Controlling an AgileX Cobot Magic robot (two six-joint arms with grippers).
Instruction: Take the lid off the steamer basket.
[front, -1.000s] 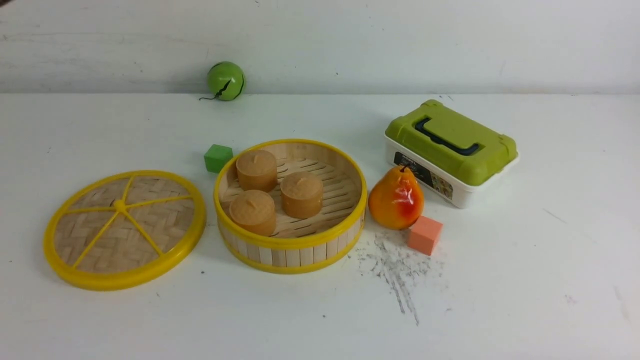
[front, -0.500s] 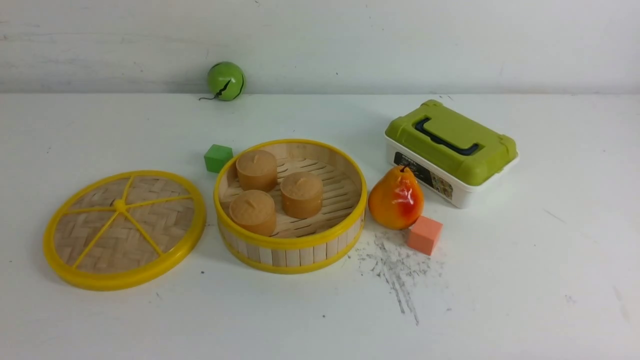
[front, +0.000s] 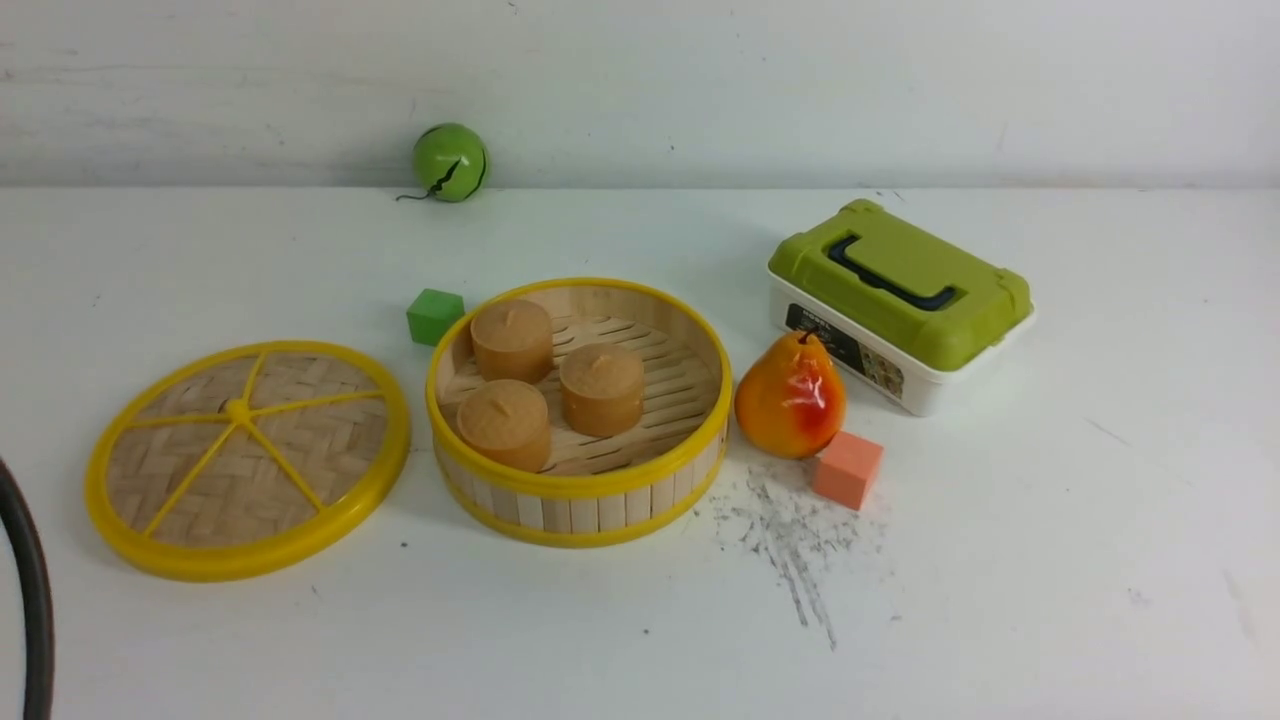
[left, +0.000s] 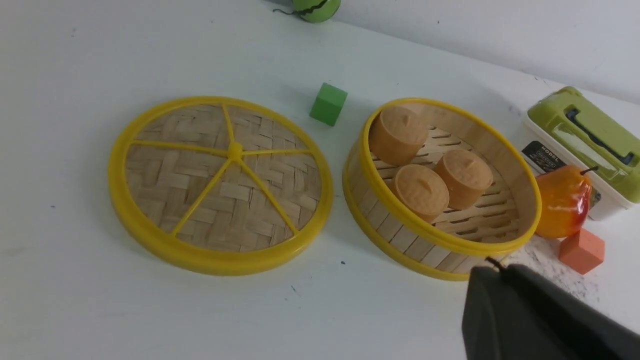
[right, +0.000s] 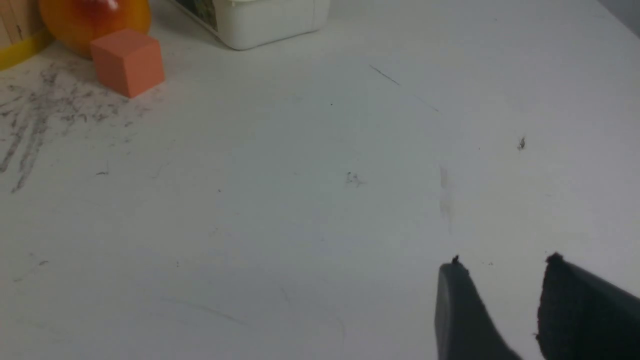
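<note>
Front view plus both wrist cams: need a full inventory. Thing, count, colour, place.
lid: one, pale weave with yellow rim, flat on the table, left of the basket, off it
steamer basket: one, pale slats with yellow rims, centre, uncovered
round cakes: three, tan, inside the basket
small cube: one, green, behind the basket's left side
ball: one, green, by the back wall
pear: one, orange-red, close beside the basket on its right
block: one, salmon, in front of the pear
box: one, white with green lid, behind the pear
table: one, white, scuffed
cable: one, black, left edge
left gripper: shut, empty
right gripper: open, empty
</note>
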